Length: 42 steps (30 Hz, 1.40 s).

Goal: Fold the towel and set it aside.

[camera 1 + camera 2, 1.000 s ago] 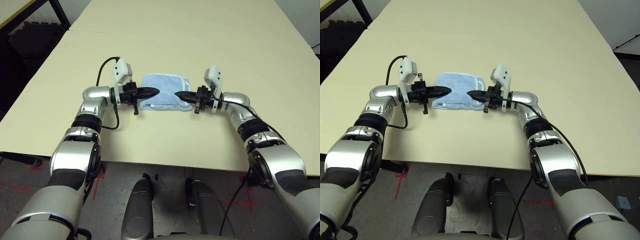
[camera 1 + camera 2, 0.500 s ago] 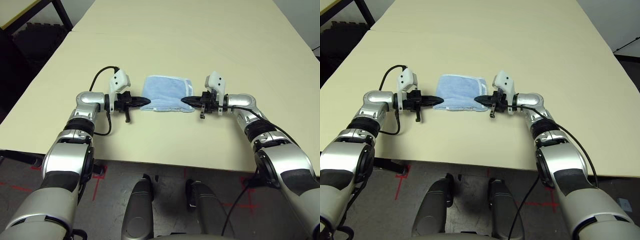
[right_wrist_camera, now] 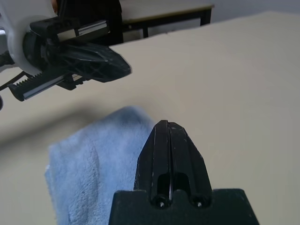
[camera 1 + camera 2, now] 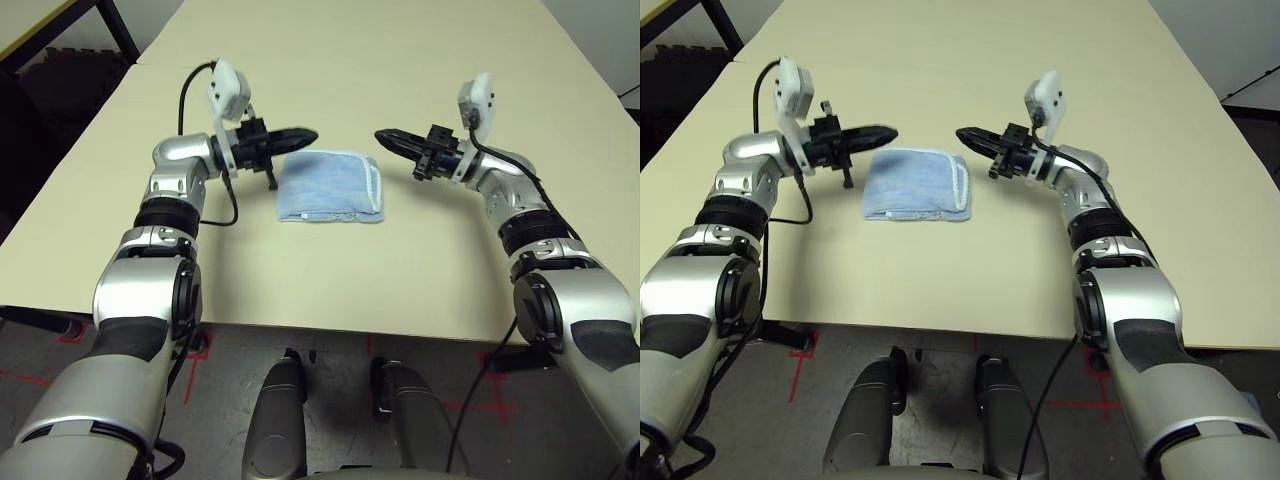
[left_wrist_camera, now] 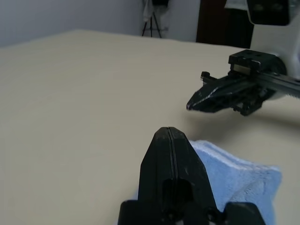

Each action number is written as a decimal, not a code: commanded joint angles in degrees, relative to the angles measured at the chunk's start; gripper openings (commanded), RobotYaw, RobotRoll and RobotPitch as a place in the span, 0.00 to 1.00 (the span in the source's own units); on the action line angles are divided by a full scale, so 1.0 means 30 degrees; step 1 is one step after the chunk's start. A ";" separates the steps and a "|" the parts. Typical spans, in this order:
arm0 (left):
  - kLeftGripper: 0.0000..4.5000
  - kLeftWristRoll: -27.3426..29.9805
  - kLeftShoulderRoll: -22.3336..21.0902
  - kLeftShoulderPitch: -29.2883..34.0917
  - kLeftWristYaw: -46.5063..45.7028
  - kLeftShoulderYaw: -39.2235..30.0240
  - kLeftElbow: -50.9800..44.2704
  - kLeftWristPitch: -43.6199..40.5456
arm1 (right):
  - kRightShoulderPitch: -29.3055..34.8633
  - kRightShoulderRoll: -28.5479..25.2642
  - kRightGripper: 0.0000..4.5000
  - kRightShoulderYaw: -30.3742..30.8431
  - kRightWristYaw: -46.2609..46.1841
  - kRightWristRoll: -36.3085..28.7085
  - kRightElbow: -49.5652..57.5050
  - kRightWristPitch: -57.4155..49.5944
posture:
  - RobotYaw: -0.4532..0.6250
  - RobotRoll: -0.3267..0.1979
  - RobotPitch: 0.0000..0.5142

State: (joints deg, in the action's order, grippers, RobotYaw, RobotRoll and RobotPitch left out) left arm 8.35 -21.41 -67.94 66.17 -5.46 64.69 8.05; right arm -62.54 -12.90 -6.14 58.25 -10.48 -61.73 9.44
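- Left gripper (image 4: pixel 316 134): fingers shut, pointing toward three o'clock.
- Right gripper (image 4: pixel 378 134): fingers shut, pointing toward ten o'clock, well apart from the other.
- Both silver forearms (image 4: pixel 148 290) (image 4: pixel 565 300) reach toward twelve o'clock.

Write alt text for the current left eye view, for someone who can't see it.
A folded light blue towel lies on a pale table in front of a humanoid robot. Its two silver arms reach in from either side, the left gripper and right gripper both with jaws shut and holding nothing.
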 commanded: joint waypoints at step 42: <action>0.00 0.2378 -0.2857 0.5735 0.6309 0.0458 -0.8867 -0.2710 | 0.2279 -0.3416 0.00 -0.0830 0.8033 -0.1864 0.2547 0.1340 | 0.48 0.62 0.34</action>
State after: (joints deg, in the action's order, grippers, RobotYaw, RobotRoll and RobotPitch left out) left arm 14.15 -29.41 -52.72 82.67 -5.34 42.65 1.23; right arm -57.40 -22.13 -9.09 78.78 -15.32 -55.72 12.54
